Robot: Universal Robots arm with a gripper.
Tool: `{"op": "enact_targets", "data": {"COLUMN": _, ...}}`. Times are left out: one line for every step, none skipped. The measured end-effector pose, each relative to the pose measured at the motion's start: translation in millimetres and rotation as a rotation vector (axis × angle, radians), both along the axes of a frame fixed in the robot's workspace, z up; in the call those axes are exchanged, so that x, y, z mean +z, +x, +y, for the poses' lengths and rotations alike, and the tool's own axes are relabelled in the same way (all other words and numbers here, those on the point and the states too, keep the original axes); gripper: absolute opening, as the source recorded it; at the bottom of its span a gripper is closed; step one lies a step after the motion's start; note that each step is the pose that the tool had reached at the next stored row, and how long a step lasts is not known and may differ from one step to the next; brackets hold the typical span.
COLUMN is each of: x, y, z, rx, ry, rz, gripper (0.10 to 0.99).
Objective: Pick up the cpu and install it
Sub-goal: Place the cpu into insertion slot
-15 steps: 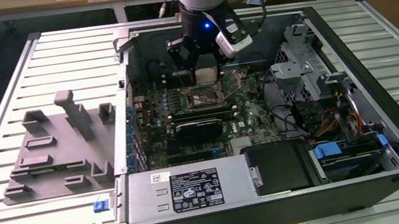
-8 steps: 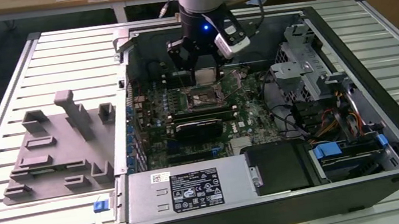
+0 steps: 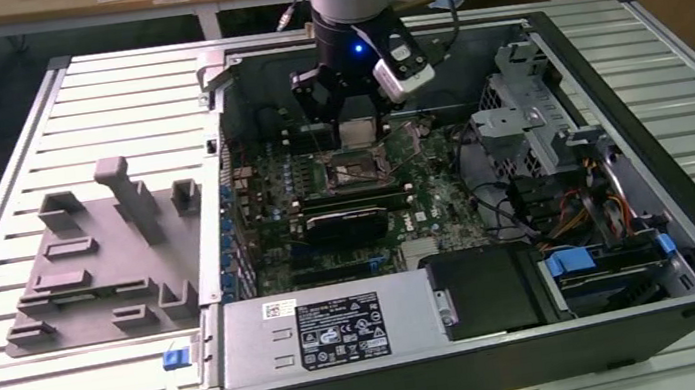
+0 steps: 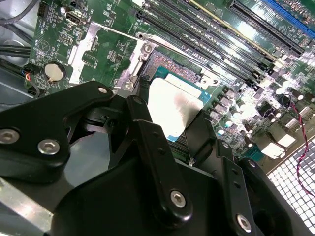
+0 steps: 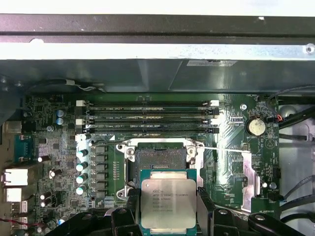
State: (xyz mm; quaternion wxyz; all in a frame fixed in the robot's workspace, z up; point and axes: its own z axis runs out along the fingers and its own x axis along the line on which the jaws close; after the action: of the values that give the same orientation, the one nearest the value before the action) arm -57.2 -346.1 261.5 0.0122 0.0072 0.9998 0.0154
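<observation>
Item: cpu [image 5: 168,204], small flat square chip with a silvery metal top. Clamped by its edges in the jaws of the black gripper [image 5: 168,195], just above the silvery metal-framed socket [image 5: 160,156], apparently not yet seated. Step: carrying to the socket; square alignment critical.

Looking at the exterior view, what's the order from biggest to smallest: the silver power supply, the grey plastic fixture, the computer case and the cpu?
1. computer case
2. grey plastic fixture
3. power supply, somewhat smaller than the fixture
4. cpu, by far the smallest
</observation>
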Motion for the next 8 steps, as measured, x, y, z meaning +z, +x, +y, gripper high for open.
{"op": "enact_targets", "data": {"x": 0.0, "y": 0.0, "z": 0.0, "rx": 0.000, "ry": 0.000, "rz": 0.0000, "gripper": 0.541}}
{"op": "enact_targets", "data": {"x": 0.0, "y": 0.0, "z": 0.0, "rx": 0.000, "ry": 0.000, "rz": 0.0000, "gripper": 0.541}}
{"op": "enact_targets", "data": {"x": 0.0, "y": 0.0, "z": 0.0, "rx": 0.000, "ry": 0.000, "rz": 0.0000, "gripper": 0.541}}
{"op": "enact_targets", "data": {"x": 0.0, "y": 0.0, "z": 0.0, "rx": 0.000, "ry": 0.000, "rz": 0.0000, "gripper": 0.541}}
{"op": "enact_targets", "data": {"x": 0.0, "y": 0.0, "z": 0.0, "rx": 0.000, "ry": 0.000, "rz": 0.0000, "gripper": 0.541}}
{"op": "enact_targets", "data": {"x": 0.0, "y": 0.0, "z": 0.0, "rx": 0.000, "ry": 0.000, "rz": 0.0000, "gripper": 0.541}}
{"op": "enact_targets", "data": {"x": 0.0, "y": 0.0, "z": 0.0, "rx": 0.000, "ry": 0.000, "rz": 0.0000, "gripper": 0.541}}
{"op": "enact_targets", "data": {"x": 0.0, "y": 0.0, "z": 0.0, "rx": -0.001, "ry": 0.000, "rz": 0.0000, "gripper": 0.541}}
